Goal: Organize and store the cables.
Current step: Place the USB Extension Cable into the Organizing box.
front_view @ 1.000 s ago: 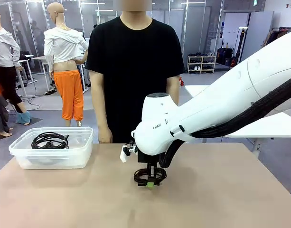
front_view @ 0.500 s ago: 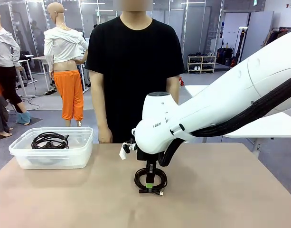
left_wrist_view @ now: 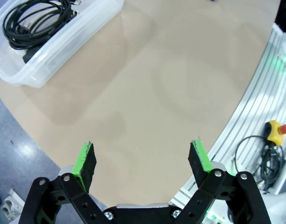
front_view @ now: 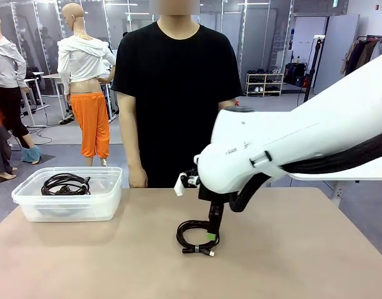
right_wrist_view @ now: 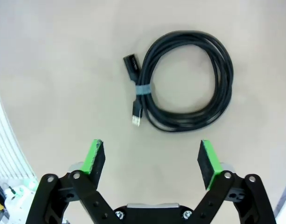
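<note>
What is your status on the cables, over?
Right gripper open above coiled cable lying on table. Left gripper open, empty. Another cable in bin. Nothing blocking.

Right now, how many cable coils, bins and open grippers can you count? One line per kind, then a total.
Cable coils: 2, one cable coil on the table and one cable coil in the bin
Clear plastic bin: 1
Open grippers: 2, the left gripper and the right gripper
Total: 5
</note>
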